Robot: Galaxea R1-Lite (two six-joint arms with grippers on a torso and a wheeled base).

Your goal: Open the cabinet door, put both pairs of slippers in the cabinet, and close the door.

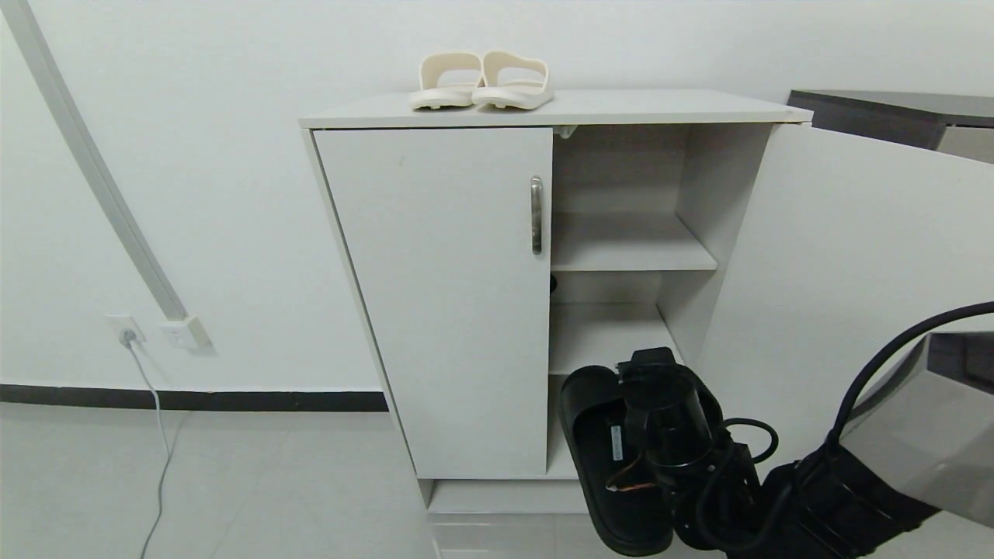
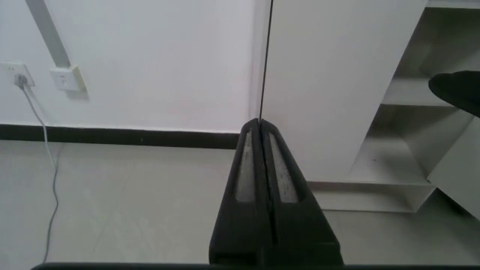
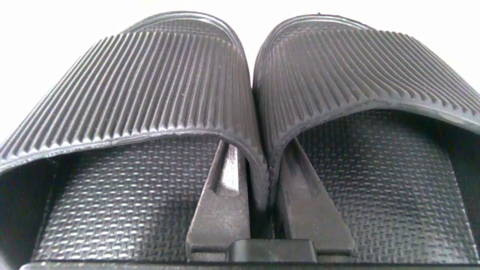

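Black slippers (image 1: 609, 458) at lower centre of head view, before cabinet (image 1: 668, 105) bottom opening. Right gripper (image 3: 264, 196) clamped on both straps (pinched side by side). Right door (image 1: 846, 256) swung open, left door (image 1: 435, 303) shut. Cream slippers (image 1: 481, 81) on cabinet top, upper centre. Left gripper (image 2: 260, 161) fingers pressed together, empty.

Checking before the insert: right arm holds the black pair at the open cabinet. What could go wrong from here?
1. The right gripper pinches only the adjoining strap edges of the black slippers; one could slip out in transit.
2. The pair hangs beside the closed left door, so a sole may catch it or the lower shelf edge going in.
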